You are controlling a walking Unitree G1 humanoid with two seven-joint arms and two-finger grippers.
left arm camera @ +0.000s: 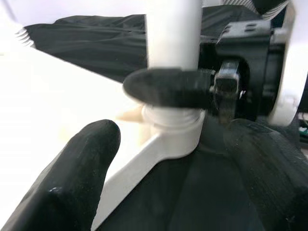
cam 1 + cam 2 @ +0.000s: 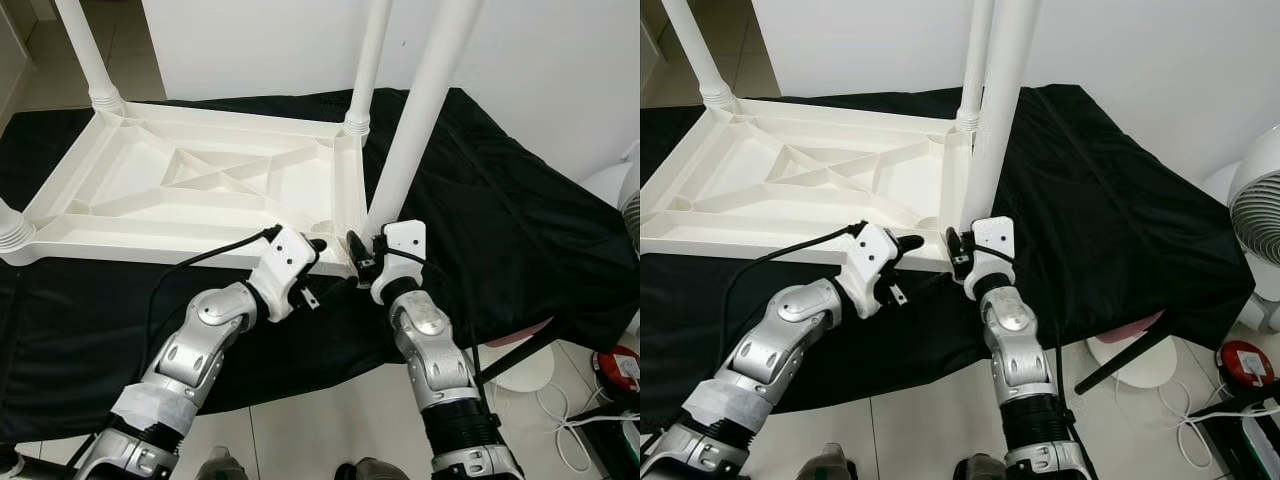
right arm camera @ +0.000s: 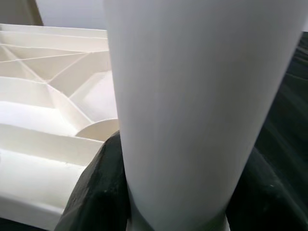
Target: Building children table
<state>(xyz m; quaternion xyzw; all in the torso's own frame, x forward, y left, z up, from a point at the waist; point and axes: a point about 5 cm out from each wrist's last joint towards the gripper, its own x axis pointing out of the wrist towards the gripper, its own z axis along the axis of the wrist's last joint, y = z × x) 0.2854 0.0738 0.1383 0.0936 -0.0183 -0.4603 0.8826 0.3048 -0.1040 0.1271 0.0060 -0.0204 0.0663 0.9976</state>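
Left eye view: The tabletop (image 2: 190,190) lies upside down on a black cloth (image 2: 500,220), ribbed underside up. Legs stand at its corners; the near-right leg (image 2: 420,110) rises from the near-right corner socket. The right gripper (image 2: 362,252) sits at the base of that leg, its fingers closed around it. The left gripper (image 2: 318,246) is just left of the same corner, at the tabletop's near edge; whether its fingers are spread cannot be told here.

Right eye view: Same layout. A fan (image 2: 1258,225) stands at the far right, off the cloth.

Left wrist view: The left gripper's fingers (image 1: 72,183) are spread apart, with the corner socket (image 1: 175,130) between them and nothing pinched. The right gripper's finger crosses the leg just above the socket.

Right wrist view: The leg passes between the right gripper's two black fingers (image 3: 98,187), both touching it.
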